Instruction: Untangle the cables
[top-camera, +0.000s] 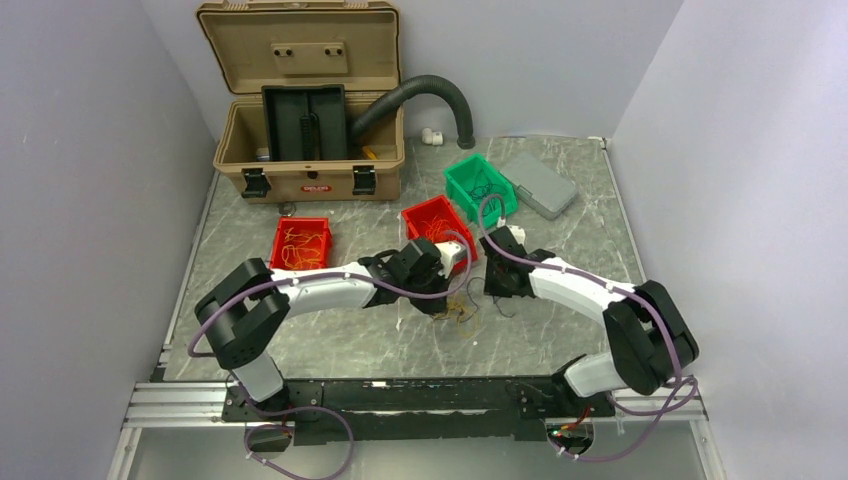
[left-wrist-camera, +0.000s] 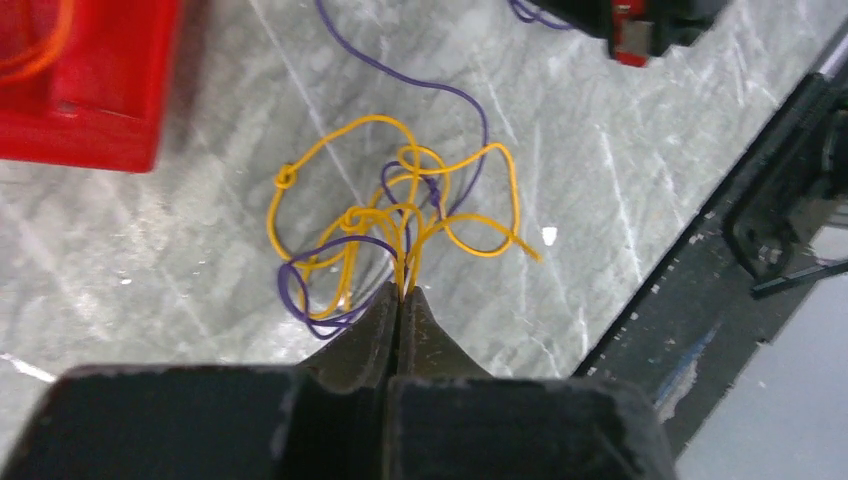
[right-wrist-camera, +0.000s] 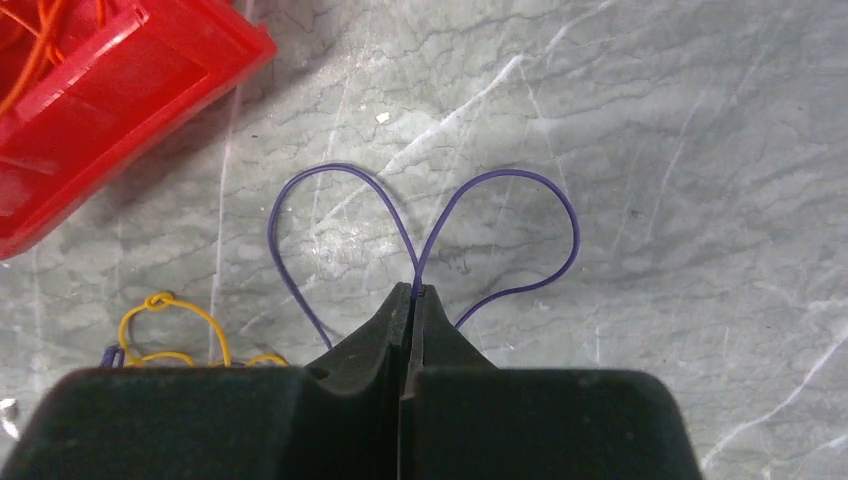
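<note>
Left claw (left-wrist-camera: 402, 292) pinches the yellow wires (left-wrist-camera: 400, 212) of the tangle (top-camera: 462, 315) lying on the table (left-wrist-camera: 600, 150); right claw (right-wrist-camera: 415, 292) is clamped on its purple wire (right-wrist-camera: 330, 167). Pulling apart could tighten the small knots, because purple threads through the yellow loops.

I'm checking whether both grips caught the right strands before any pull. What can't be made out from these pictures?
- Top view: the cables are too small to tell strands apart.
- Left wrist view: how many yellow strands the left gripper pinches; its shut jaws hide them.
- Right wrist view: where the purple wire ends; the right gripper body covers both runs.
</note>
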